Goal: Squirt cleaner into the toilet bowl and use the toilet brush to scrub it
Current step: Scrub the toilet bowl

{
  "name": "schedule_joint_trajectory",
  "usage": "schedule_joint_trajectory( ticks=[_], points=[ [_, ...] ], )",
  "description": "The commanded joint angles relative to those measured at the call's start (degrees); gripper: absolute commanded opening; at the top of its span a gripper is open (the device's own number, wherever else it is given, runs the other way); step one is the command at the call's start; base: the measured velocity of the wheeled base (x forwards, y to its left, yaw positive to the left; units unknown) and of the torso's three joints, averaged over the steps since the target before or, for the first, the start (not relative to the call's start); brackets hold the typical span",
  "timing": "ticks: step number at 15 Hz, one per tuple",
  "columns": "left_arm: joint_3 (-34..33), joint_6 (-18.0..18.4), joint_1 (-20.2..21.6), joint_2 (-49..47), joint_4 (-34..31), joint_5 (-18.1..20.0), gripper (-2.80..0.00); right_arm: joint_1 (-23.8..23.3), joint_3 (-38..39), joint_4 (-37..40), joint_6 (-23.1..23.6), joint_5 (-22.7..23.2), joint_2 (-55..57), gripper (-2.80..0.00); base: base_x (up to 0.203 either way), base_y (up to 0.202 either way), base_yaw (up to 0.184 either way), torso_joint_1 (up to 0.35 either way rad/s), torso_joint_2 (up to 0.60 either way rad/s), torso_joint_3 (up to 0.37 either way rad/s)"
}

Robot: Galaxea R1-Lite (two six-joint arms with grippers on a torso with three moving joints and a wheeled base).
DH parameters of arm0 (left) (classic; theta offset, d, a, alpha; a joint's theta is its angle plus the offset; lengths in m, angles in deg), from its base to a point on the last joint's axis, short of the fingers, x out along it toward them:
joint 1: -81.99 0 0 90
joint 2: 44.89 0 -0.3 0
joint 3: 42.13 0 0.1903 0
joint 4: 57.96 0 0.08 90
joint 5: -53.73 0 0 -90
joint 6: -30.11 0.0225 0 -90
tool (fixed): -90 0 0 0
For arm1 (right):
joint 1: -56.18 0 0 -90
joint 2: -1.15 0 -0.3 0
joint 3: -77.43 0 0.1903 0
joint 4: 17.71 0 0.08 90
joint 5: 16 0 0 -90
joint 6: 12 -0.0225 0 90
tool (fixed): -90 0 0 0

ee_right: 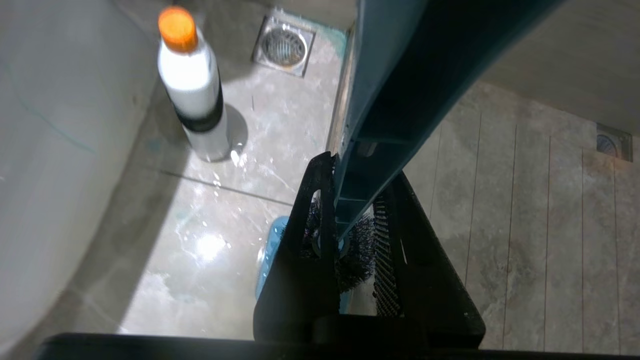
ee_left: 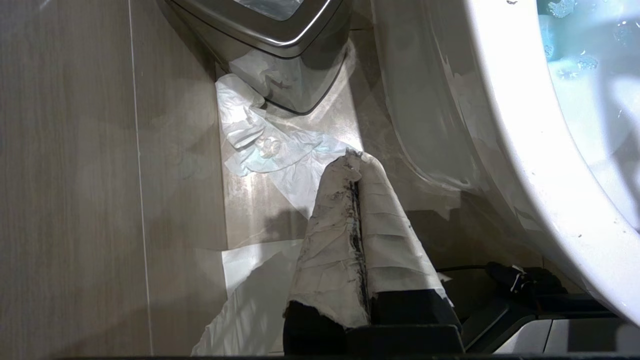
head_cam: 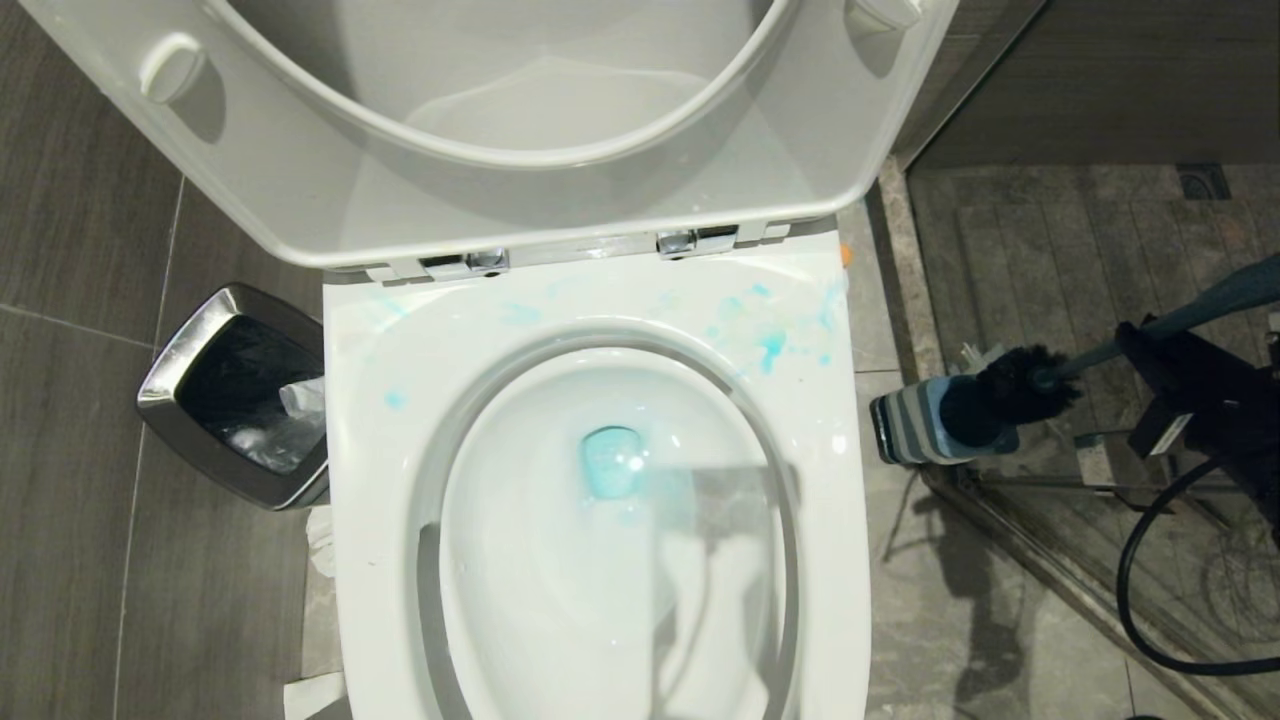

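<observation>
- Two grippers matter unequally here: the right gripper is clamped on the long slate-blue plastic handle of the toilet brush, out to the right of the large white glossy ceramic toilet bowl, while the left gripper, its white-wrapped fingers pressed together on nothing, hangs low beside the bowl's outer wall.
- The brush's round black bristle head sits at the mouth of its squarish, striped blue-grey holder on the floor, so the brush is judged barely out of the holder and the scrubbing not yet begun.
- The bright turquoise-blue cleaner is pooled at the bottom of the bowl, with splashes and streaks across the rim near the hinges; the squirting looks done.
- The whitish cleaner bottle with the orange cap stands upright on the tiles near the bowl's side, apart from the brush.
- To do this step well, the bristle head should clear the holder completely before swinging left, or the light holder may tip or drag along.
- The head should pass over the rim, not into it, then go down to the pool.
- A firm grip counts: the long handle gives leverage that could twist the brush between the jaws.
- The raised seat and lid leave the opening free; the small steel-rimmed black bin stands on the far side, out of the path.
</observation>
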Motion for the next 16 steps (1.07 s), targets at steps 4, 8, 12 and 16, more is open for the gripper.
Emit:
schedule_joint_trajectory(
  ticks=[4, 8, 12, 16],
  points=[
    [0.0, 0.0, 0.0, 0.0, 0.0, 0.0, -2.80, 0.0, -13.1, 22.1, -4.1, 0.1, -11.5, -2.80, 0.000, 0.000, 0.000, 0.000, 0.00, 0.000],
    [0.0, 0.0, 0.0, 0.0, 0.0, 0.0, -2.80, 0.8, -21.2, 33.6, -5.7, 0.0, -13.9, -2.80, 0.000, 0.000, 0.000, 0.000, 0.00, 0.000],
    [0.0, 0.0, 0.0, 0.0, 0.0, 0.0, -2.80, 2.0, -27.5, 43.9, -6.4, -0.5, -15.9, -2.80, 0.000, 0.000, 0.000, 0.000, 0.00, 0.000],
    [0.0, 0.2, 0.0, 0.0, -0.1, 0.0, -2.80, 4.3, -36.3, 53.1, -5.8, -2.1, -15.6, -2.80, 0.000, 0.000, 0.000, 0.000, 0.00, 0.000]
  ],
)
